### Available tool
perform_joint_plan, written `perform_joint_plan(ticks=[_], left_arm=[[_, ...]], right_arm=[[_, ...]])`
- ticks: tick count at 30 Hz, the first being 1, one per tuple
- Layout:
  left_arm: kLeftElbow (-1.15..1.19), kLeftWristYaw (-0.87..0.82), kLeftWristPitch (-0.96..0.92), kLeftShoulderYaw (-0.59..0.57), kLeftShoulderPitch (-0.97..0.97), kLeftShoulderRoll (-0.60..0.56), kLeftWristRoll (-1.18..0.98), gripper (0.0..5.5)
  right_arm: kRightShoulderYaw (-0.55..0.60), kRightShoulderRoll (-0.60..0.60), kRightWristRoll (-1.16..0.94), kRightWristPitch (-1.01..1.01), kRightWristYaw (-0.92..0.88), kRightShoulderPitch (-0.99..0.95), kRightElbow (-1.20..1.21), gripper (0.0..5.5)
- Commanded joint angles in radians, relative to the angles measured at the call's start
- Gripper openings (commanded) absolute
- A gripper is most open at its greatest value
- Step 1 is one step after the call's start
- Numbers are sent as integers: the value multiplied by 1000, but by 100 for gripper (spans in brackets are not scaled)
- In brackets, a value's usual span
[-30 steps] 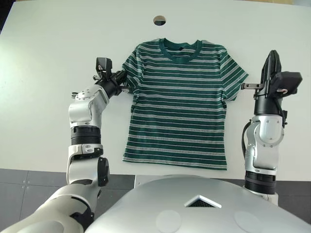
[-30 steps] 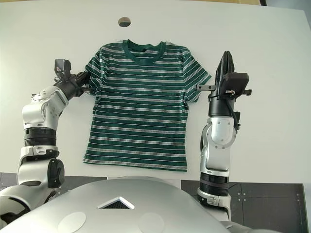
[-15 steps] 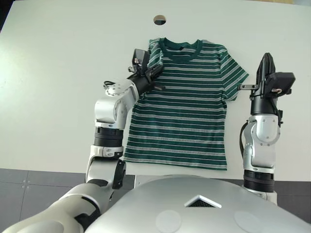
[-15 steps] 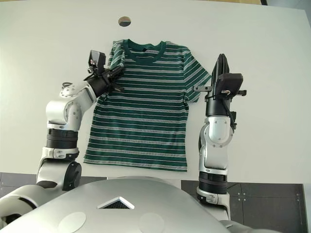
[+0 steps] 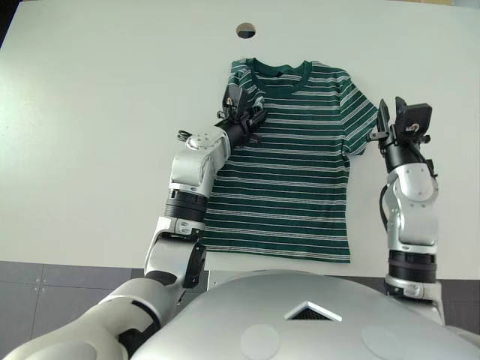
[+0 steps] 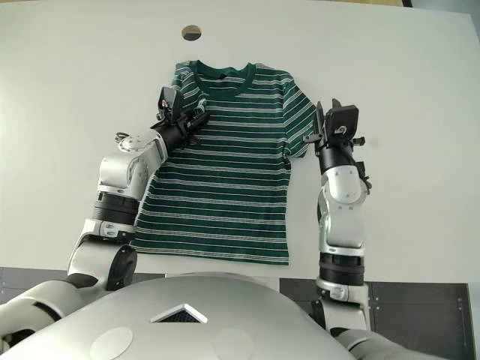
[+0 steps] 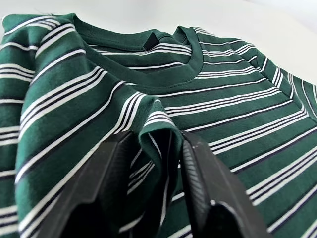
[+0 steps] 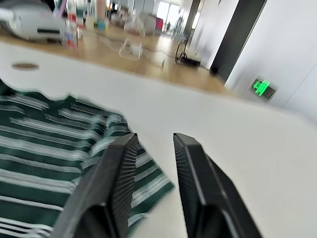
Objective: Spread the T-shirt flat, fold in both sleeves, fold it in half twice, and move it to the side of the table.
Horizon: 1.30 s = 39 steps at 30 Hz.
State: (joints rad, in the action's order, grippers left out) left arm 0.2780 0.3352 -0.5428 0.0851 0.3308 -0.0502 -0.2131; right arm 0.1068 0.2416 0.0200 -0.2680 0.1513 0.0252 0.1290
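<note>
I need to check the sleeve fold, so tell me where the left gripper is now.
In the eye views the left gripper sits on the T-shirt left of centre, just below its collar, opening to release the folded-in sleeve.

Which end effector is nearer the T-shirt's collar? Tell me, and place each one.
Left. The left end effector is over the T-shirt chest just below the collar, opening to release the folded-in left sleeve. The right end effector hovers open at the right sleeve outer edge.
</note>
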Motion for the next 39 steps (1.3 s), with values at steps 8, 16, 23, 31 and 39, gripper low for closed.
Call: perform_joint_plan(ticks=[8,16,23,31,39], left_arm=[[-325,81,174,-112,-99,28,-157,174],[-484,80,196,-205,-147,-5,-286,174],[-469,62,208,-209,-151,-12,-283,174],[-465,53,211,-205,-157,-15,-276,174],[-454,39,212,-212,-156,-20,-279,174]], right_arm=[[26,148,-62,-175,175,-220,-326,253],[21,140,-118,-216,243,-278,-420,253],[-3,142,-145,-256,290,-271,-437,253],[-45,142,-138,-256,316,-261,-447,194],[-45,162,-127,-220,293,-268,-472,48]])
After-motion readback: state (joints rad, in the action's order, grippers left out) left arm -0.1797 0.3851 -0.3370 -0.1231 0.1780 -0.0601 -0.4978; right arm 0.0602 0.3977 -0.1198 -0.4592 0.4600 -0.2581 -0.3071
